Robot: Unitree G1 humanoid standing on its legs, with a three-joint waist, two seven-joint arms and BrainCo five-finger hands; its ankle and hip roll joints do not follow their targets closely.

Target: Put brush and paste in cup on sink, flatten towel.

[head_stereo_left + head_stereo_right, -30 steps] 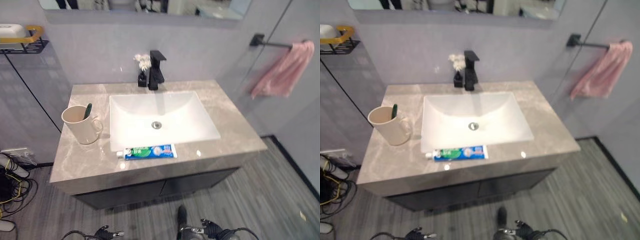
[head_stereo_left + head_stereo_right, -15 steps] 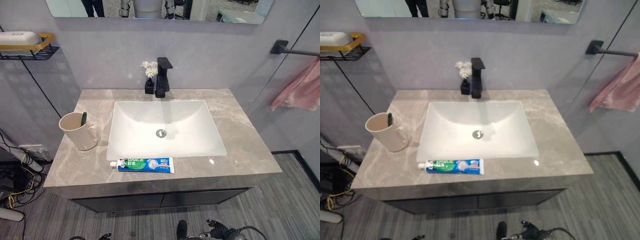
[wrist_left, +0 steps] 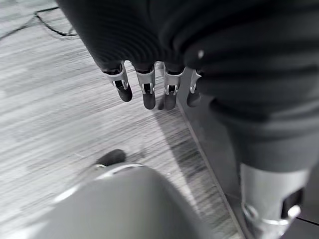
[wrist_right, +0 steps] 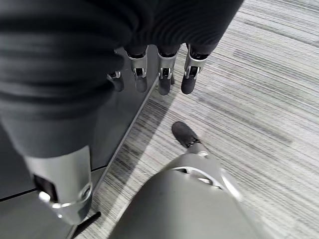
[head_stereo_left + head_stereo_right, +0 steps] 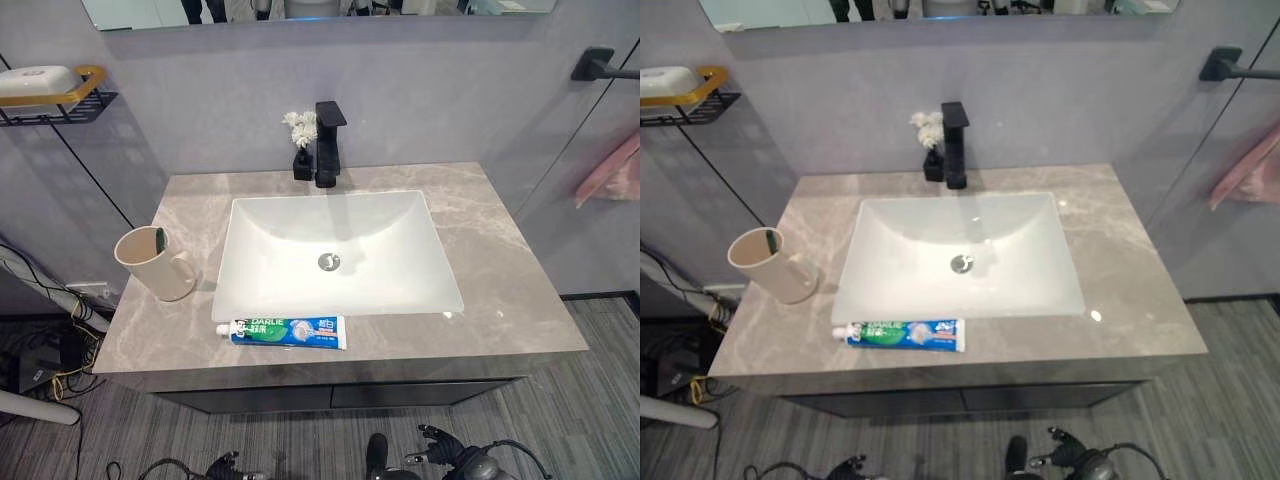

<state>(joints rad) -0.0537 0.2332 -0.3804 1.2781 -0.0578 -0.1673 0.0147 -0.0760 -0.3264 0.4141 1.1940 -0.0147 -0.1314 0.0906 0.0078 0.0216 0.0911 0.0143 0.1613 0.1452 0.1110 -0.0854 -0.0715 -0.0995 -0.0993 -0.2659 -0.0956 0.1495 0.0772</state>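
My right hand (image 4: 159, 64): hangs low beside the cabinet, over the floor, holding nothing.
My fingers (image 4: 165, 79): silver with dark tips, in a row, straight and relaxed, pointing down.
Cover (image 4: 65, 59): dark and ribbed, over the back of my hand and wrist.
Floor (image 4: 264, 94): grey, striped planks, past my fingertips.
Cabinet (image 4: 60, 199): dark front, beside my hand; its lower edge meets the floor in a line running beneath my fingers.
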